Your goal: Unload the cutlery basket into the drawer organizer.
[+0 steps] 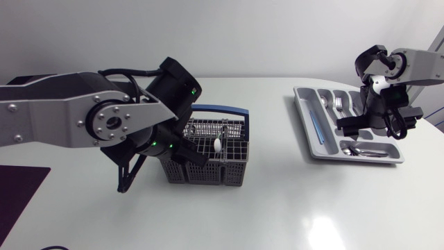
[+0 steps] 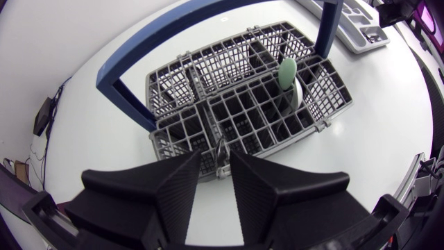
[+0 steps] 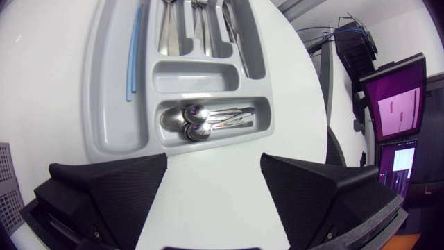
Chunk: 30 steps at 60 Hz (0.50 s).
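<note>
The grey cutlery basket with a blue handle stands at mid-table. My left gripper hangs over its near edge. The fingers are a narrow gap apart, and a thin metal cutlery handle stands between the tips without clearly touching both. A pale green-handled utensil rests in a far cell. At the right, my right gripper is wide open and empty above the grey drawer organizer, just off the compartment holding spoons.
Two blue straw-like sticks lie in the organizer's long side compartment. More metal cutlery fills the lengthwise compartments. The table's rounded edge runs close beside the organizer. A dark mat lies at the front left corner.
</note>
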Motion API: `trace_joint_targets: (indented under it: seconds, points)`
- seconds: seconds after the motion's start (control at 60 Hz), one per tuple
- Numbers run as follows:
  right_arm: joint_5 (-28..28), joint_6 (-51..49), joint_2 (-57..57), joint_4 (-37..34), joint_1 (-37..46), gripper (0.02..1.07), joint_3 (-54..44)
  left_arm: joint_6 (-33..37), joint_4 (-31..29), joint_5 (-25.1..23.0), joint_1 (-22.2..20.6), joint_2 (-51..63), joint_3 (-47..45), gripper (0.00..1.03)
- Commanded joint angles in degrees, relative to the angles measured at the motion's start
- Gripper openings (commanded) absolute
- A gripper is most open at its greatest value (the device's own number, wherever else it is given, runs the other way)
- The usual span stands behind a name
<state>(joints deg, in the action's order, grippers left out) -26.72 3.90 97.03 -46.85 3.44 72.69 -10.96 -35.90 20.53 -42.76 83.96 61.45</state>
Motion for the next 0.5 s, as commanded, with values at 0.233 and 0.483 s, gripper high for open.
trace_joint_targets:
  seconds: [0.233, 0.483]
  points:
    - [3.60, 8.84, -11.87, -9.40, -13.20, 1.00, -1.49, -0.90, 0.22, 0.65, 1.19, 2.35, -1.33, 0.21]
    - [5.63, 12.27, -15.56, -11.51, -21.02, 1.00, -3.08, -1.08, 0.83, 0.73, 1.19, 3.14, -1.51, 0.13]
